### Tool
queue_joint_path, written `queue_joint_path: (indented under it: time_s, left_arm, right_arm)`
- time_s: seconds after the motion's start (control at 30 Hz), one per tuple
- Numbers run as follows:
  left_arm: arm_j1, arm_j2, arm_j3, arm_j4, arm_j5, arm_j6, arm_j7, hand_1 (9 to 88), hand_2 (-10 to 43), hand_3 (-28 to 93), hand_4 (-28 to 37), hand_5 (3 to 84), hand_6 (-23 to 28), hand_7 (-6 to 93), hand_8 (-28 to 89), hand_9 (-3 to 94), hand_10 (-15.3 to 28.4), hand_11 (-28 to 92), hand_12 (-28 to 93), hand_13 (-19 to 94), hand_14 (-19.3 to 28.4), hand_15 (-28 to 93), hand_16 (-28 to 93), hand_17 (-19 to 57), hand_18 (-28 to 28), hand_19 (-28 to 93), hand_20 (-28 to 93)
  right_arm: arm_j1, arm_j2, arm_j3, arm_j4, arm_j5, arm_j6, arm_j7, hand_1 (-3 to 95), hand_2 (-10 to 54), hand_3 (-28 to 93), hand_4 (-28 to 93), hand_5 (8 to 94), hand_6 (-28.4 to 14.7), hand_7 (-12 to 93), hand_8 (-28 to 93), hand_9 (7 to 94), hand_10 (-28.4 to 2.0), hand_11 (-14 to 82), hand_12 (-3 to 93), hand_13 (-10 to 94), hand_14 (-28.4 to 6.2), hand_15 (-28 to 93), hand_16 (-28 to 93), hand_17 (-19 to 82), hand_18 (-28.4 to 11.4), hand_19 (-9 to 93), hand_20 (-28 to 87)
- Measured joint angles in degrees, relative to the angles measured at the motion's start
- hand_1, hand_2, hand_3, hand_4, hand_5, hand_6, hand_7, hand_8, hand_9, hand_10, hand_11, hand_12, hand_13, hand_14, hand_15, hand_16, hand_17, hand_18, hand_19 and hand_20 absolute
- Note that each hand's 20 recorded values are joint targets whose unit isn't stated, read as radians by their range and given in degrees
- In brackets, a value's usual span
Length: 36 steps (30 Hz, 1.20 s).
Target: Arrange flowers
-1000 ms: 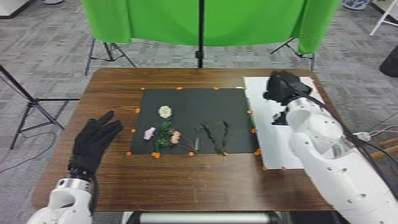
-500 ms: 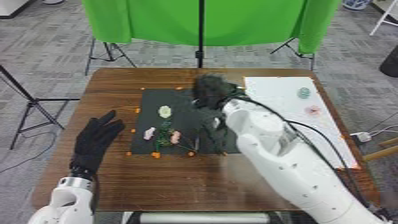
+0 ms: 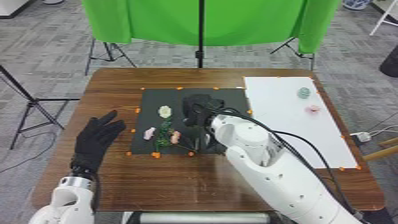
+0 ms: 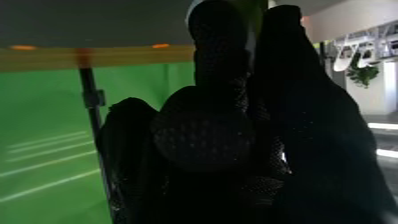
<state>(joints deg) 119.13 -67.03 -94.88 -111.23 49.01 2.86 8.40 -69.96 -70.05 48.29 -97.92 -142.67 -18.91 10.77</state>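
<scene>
The left hand (image 3: 99, 134) is held open above the table's left side, beside the black mat (image 3: 147, 104). Over the mat's right half is the right hand (image 3: 197, 107), partly hiding the dark stems (image 3: 208, 138). In the right wrist view the right hand (image 4: 213, 135) has fingers pointing up, with part of a pale blue flower seen at their tips. On the mat lie a cream flower (image 3: 165, 111), a pale pink flower (image 3: 149, 133), a peach flower (image 3: 175, 136) and green foliage (image 3: 163, 142). A white sheet (image 3: 293, 140) at the right bears a green flower (image 3: 304, 93) and a pink flower (image 3: 313, 108).
Orange markers (image 3: 155, 155) edge the mat and sheet on the brown wooden table (image 3: 178, 185). The right arm crosses the sheet's lower left side, with black cables along it. A green backdrop (image 3: 160, 25) on stands is beyond the table.
The right hand has moved left from the white sheet to the black mat, uncovering the green and pink flowers, then slightly towards the robot. The left hand has stayed still.
</scene>
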Motion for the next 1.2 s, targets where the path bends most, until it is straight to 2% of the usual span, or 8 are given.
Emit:
queue_joint_path:
  time_s: [0.17,0.3,0.4,0.5,0.97,1.1,1.2]
  left_arm:
    - [0.0,-0.02,-0.14,0.01,0.01,-0.43,-0.1,17.9,-3.5,66,-27.5,44.0,5.1,9.0,-6,45.0,15.0,20,13,34,17.7,16,4,3.7,14.6,5,18]
    - [0.0,-0.02,-0.3,0.02,0.01,-0.58,-0.1,17.6,-3.5,66,-27.5,43.2,4.8,8.9,-6,44.8,14.9,20,13,34,17.8,16,3,3.5,14.9,5,18]
    - [0.0,-0.01,-0.41,0.04,-0.02,-0.65,-0.08,17.4,-3.7,67,-27.5,43.0,4.7,8.8,-6,44.8,14.9,20,13,34,17.8,17,3,3.4,15.0,6,18]
    - [0.0,0.02,-0.42,0.06,-0.02,-0.77,-0.07,17.3,-3.6,67,-27.5,42.9,4.7,8.7,-6,44.7,14.8,20,13,34,17.9,17,3,3.3,15.1,6,17]
    - [0.0,0.12,-0.42,0.15,-0.02,-1.0,-0.06,17.2,-3.6,66,-27.8,42.4,4.8,8.0,-6,43.8,14.7,18,13,33,17.8,15,4,3.2,15.1,5,17]
    - [0.0,0.07,-0.42,0.15,-0.02,-1.0,0.06,17.2,-3.4,66,-27.5,41.8,4.7,6.8,-5,43.4,14.5,16,14,33,17.7,13,4,3.1,15.1,5,18]
    - [0.0,0.07,-0.41,0.15,-0.02,-0.99,0.09,17.2,-3.2,66,-27.4,41.6,4.5,6.4,-5,42.9,14.2,15,14,33,17.5,12,5,3.1,15.0,4,18]
  right_arm:
    - [-0.5,-0.8,0.7,1.1,-1.9,-0.9,-0.7,58.7,-9.4,40,-10,70.9,1.5,18,7,83.4,-10.9,25.9,25.7,91,-0.9,59,37,65,-10.0,93,56]
    - [-0.8,-1.0,1.0,1.3,-2.5,-1.5,-1.1,56.6,-9.5,41,-9,68.9,1.2,17,7,82.5,-11.1,26.2,25.2,91,-1.0,59,36,65,-10.1,93,56]
    - [-1.0,-1.0,1.4,1.3,-2.7,-2.0,-1.4,50.8,-9.5,49,-12,65.7,1.0,16,1,82.1,-11.6,26.3,25.2,90,-1.3,59,36,64,-10.4,93,56]
    - [-1.2,-0.9,1.6,1.2,-2.6,-2.6,-1.4,47.4,-9.5,52,-12,64.1,0.9,16,-8,81.5,-12.1,26.3,25.3,90,-1.5,59,37,64,-10.6,93,56]
    - [-1.5,0.2,2.8,-1.3,2.2,-4.5,1.1,40.8,-8.1,45,-7,62.3,-0.8,13,-8,79.7,-13.7,25.8,25.2,88,-2.9,59,36,62,-12.1,93,56]
    - [-1.5,0.6,5.0,-3.4,6.3,-4.6,3.3,36.4,-7.7,51,-8,62.9,-0.7,13,-8,78.4,-14.2,25.0,24.8,86,-4.8,59,35,59,-13.0,93,54]
    - [-1.8,1.7,8.8,-6.5,8.3,-1.4,5.6,33.8,-7.3,54,-9,63.4,-0.8,13,-8,76.8,-14.4,20.6,22.9,85,-6.1,55,34,57,-13.4,93,50]
